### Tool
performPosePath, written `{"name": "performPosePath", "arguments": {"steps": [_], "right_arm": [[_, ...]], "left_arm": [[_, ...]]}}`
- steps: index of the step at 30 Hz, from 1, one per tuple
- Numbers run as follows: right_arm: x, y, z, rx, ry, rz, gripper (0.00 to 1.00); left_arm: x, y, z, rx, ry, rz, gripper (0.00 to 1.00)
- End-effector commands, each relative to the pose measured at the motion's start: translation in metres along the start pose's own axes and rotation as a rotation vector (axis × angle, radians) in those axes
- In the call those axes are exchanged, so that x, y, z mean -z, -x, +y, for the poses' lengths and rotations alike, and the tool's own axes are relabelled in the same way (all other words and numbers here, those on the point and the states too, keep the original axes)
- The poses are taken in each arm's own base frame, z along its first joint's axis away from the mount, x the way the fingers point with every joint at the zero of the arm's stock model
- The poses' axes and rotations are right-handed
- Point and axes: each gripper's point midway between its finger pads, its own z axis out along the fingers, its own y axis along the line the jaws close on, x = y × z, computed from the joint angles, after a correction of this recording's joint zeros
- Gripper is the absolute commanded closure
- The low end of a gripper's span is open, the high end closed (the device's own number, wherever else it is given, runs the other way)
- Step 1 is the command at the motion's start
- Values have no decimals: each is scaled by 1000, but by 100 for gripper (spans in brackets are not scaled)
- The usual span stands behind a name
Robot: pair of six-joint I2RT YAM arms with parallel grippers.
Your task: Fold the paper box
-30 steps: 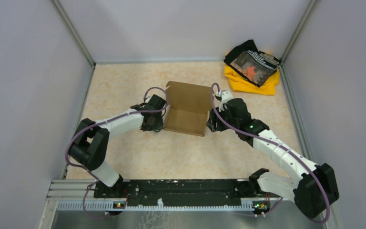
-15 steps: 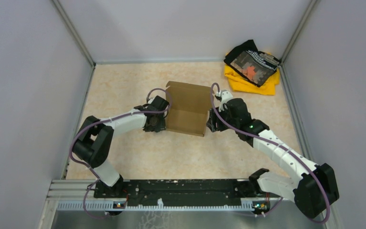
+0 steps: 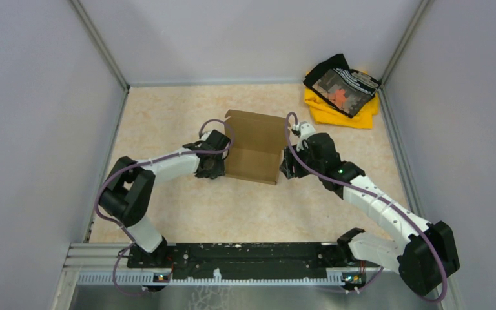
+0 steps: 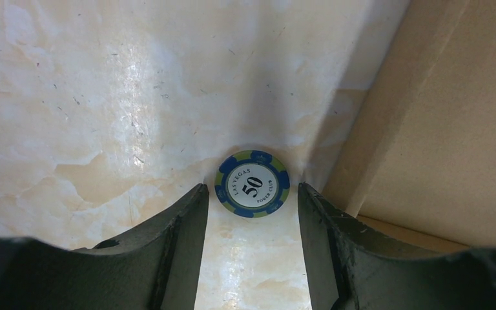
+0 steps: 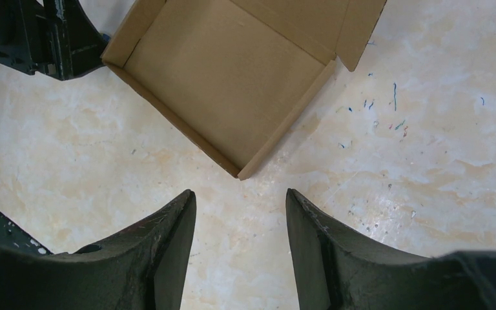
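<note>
The paper box (image 3: 253, 152) is a plain brown cardboard mailer, its tray walls standing and its lid flap raised at the far side. It shows in the right wrist view (image 5: 226, 71) and at the right of the left wrist view (image 4: 439, 123). My left gripper (image 3: 214, 169) is open and empty, low beside the box's left wall (image 4: 253, 188). A blue and white poker chip (image 4: 252, 183) marked 50 lies on the table just ahead of its fingertips. My right gripper (image 3: 287, 169) is open and empty by the box's near right corner (image 5: 240, 192).
A pile of yellow and black cloth (image 3: 341, 90) lies in the far right corner. Grey walls close the table on three sides. The marbled beige table (image 3: 168, 116) has small coloured specks right of the box (image 5: 387, 110). The left arm's black gripper body shows at top left (image 5: 32, 35).
The left arm swung in a little towards the box's left wall from one second ago to half a second ago, then held still. The right arm and the box have not moved.
</note>
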Motion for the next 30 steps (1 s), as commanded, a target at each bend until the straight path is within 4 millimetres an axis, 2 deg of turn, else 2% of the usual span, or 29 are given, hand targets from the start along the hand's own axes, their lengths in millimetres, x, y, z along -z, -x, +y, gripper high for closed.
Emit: {"name": "performPosePath", "arguments": {"steps": [1, 6, 11, 19, 30], "right_arm": [[2, 14, 5, 13, 19, -54, 47], [2, 14, 5, 12, 20, -53, 47], [2, 14, 5, 12, 21, -53, 47], [2, 16, 6, 14, 21, -55, 47], [2, 21, 7, 19, 23, -59, 47]], "left_arm": [[-9, -5, -2, -1, 15, 11, 42], [-9, -5, -2, -3, 12, 12, 44], [-8, -8, -1, -10, 13, 21, 52], [-7, -10, 6, -29, 43, 27, 56], [11, 10, 3, -24, 12, -35, 59]]}}
